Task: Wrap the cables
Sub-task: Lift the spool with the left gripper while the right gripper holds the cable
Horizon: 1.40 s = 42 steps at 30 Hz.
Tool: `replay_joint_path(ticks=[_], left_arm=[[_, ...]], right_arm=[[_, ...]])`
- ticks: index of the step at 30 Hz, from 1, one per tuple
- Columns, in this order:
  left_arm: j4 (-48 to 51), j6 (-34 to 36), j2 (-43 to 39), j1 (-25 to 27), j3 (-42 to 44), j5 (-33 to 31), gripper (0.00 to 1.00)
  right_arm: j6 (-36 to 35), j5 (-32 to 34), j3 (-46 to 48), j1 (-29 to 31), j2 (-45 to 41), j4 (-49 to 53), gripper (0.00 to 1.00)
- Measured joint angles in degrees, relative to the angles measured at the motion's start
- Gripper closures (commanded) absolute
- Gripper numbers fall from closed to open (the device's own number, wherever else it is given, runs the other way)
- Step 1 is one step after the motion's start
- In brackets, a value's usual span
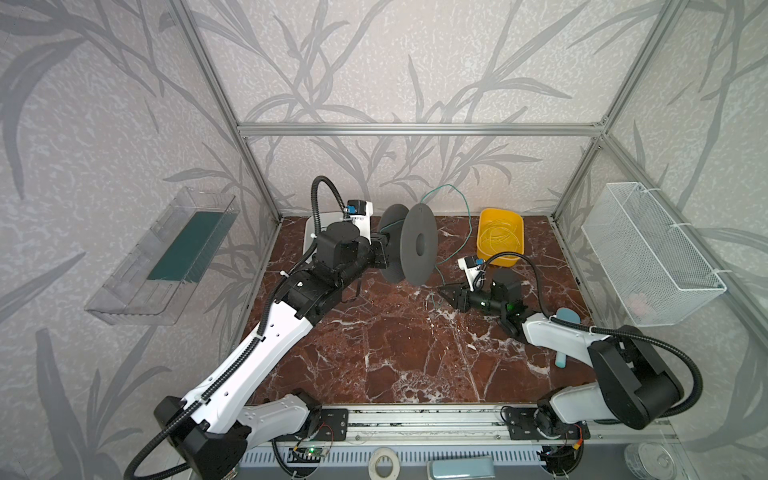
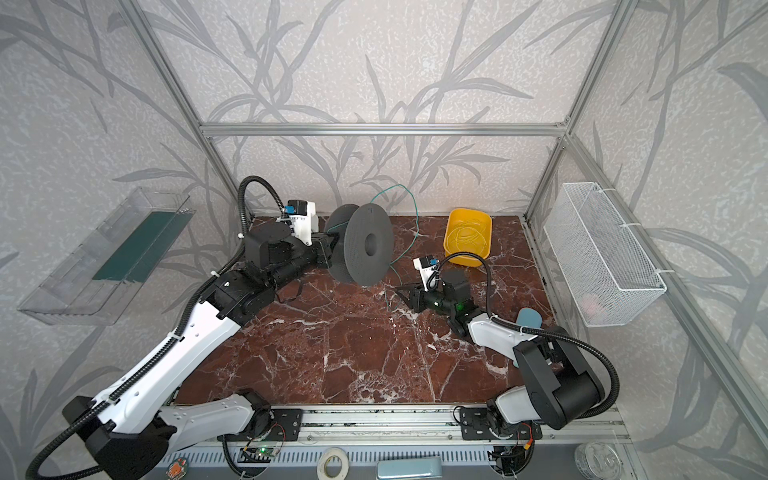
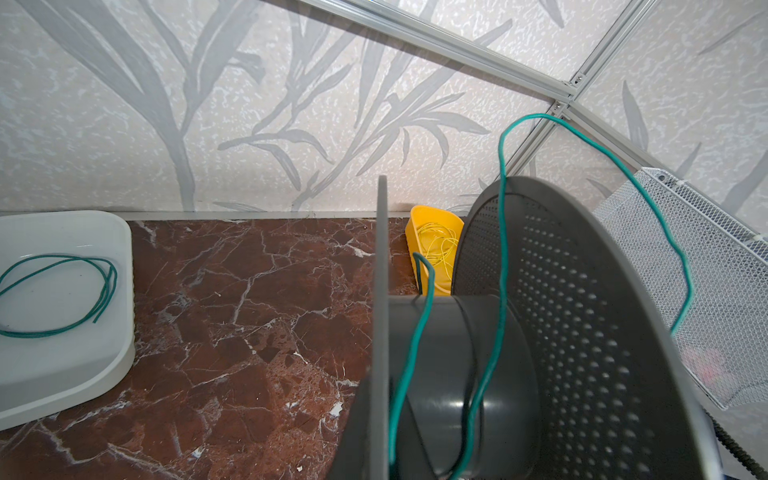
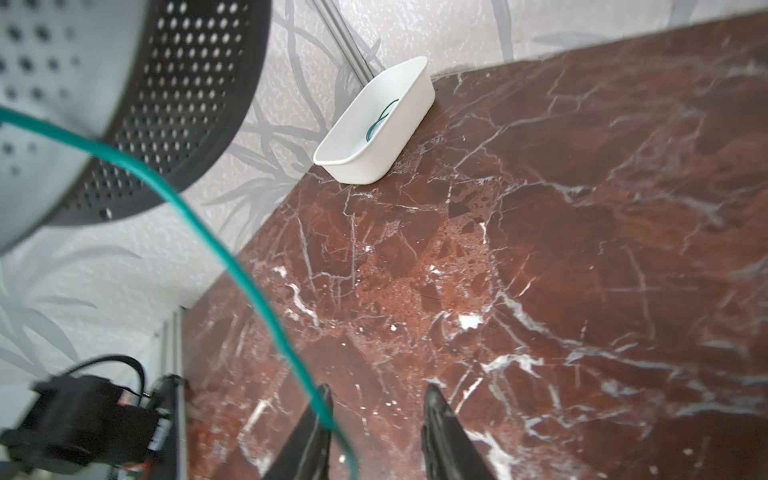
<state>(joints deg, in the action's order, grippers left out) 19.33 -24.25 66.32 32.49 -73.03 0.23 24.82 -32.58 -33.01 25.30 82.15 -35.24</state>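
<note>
A grey perforated spool (image 1: pixel 419 249) (image 2: pixel 370 249) hangs above the marble table, held on its side. My left gripper (image 1: pixel 384 245) (image 3: pixel 384 449) is shut on its near flange. A thin green cable (image 1: pixel 468 216) (image 2: pixel 415 216) rises from the spool's top, arcs over and drops to my right gripper (image 1: pixel 441 289) (image 2: pixel 398 289). In the left wrist view two strands of the cable (image 3: pixel 503 249) cross the spool's hub (image 3: pixel 440 353). In the right wrist view my right gripper (image 4: pixel 379 390) stands open, and the cable (image 4: pixel 199 224) runs between its fingers, against one fingertip (image 4: pixel 326 395).
A white tray (image 3: pixel 124 257) (image 4: pixel 399 137) at the back left holds another green cable (image 3: pixel 62 291). A yellow tub (image 1: pixel 486 249) with thin yellow wire stands at the back right. A wire basket (image 1: pixel 648 249) hangs on the right wall. A light blue object (image 1: pixel 567 318) lies under my right arm.
</note>
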Motion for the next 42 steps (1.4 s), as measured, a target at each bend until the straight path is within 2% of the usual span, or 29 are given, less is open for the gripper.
replay_joint_path(ticks=[2,4,7,14,19,25,30,37,42], left_arm=[[0.0,0.0,0.0,-0.2,0.0,0.0,1.0],[0.0,-0.4,-0.1,-0.5,0.0,0.3,1.0],[0.0,-1.1,-0.4,-1.7,0.0,1.2,1.0],[1.3,-1.2,-2.0,-3.4,-0.1,2.5,1.0],[3.6,-0.8,-4.1,-3.9,-0.6,3.7,1.0],[6.7,0.2,-6.2,-5.1,-4.3,5.7,1.0],[8.3,0.1,-5.7,-8.0,-9.5,8.2,1.0],[6.1,-3.5,0.1,-15.4,-18.3,12.1,1.0],[4.5,-4.4,4.4,-19.5,-21.8,10.2,1.0]], right_arm=[[0.4,0.1,0.0,0.0,-0.2,-0.7,0.94],[0.4,0.1,0.0,0.0,-0.5,-0.9,1.0],[0.3,1.0,0.0,0.1,-1.1,0.0,1.0],[0.7,8.8,-2.9,-1.7,-0.7,6.0,1.0],[0.4,12.5,-14.8,-4.0,7.3,13.6,1.0],[0.7,13.9,-21.0,-6.5,16.2,20.6,1.0],[0.9,14.7,-21.5,-6.0,18.9,26.2,1.0],[-0.2,17.7,-21.1,-0.7,18.8,30.5,1.0],[-0.5,19.1,-15.7,0.8,15.1,31.3,1.0]])
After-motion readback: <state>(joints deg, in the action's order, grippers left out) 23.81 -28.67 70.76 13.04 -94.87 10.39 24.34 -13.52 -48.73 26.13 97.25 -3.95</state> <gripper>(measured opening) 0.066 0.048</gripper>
